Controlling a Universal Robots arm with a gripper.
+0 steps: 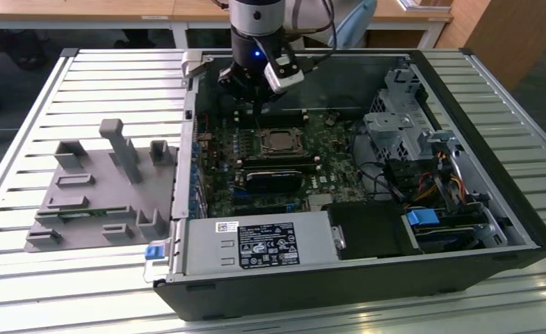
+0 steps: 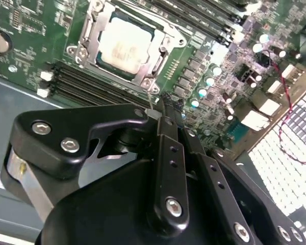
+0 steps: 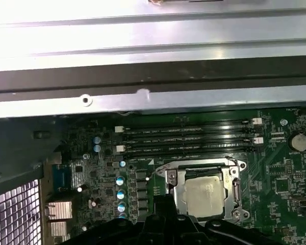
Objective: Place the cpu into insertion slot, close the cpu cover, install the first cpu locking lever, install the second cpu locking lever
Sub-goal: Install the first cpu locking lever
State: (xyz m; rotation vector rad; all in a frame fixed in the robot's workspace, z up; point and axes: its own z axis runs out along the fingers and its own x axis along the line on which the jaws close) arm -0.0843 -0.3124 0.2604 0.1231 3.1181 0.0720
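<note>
**Fingers** (image 2: 160, 109): pressed together into one narrow tip, with nothing visible pinched between them. In the second wrist view the tip hangs over the motherboard (image 2: 35, 30), just beside the long black memory slots (image 2: 92, 84) and near one corner of the socket. I cannot confirm contact with anything. In the exterior view the arm (image 1: 254, 28) comes down from the far side, and the tip sits just far of the socket and toward the exterior view's left.

**Task things:** the cpu (image 2: 123, 47) is seated flat in the insertion slot (image 2: 151, 33), pale face up. The cpu cover (image 2: 92, 41) lies down over it, and the chip shows through the central cut-out. I cannot tell from either wrist view whether the locking levers are latched.

**Surroundings:** the open computer case (image 1: 495, 209) lies on the slatted counter (image 1: 31, 104). A grey fixture tray (image 1: 87, 188) sits right beside it, at the exterior view's left.

**Risks (judgement):**
- A thin spring lever could slip off a tip this narrow and snap back, because there is little surface to bear on it.
- The area around the socket is crowded. A small sideways error could drive the tip into the memory slot latches or the row of capacitors (image 2: 204, 81).
- If the cover is not fully flat, forcing a lever over it would load the chip and the socket contacts unevenly.
- The linkage blocks the second wrist view's sight of the tip, so a missed hook could go unseen.
</note>
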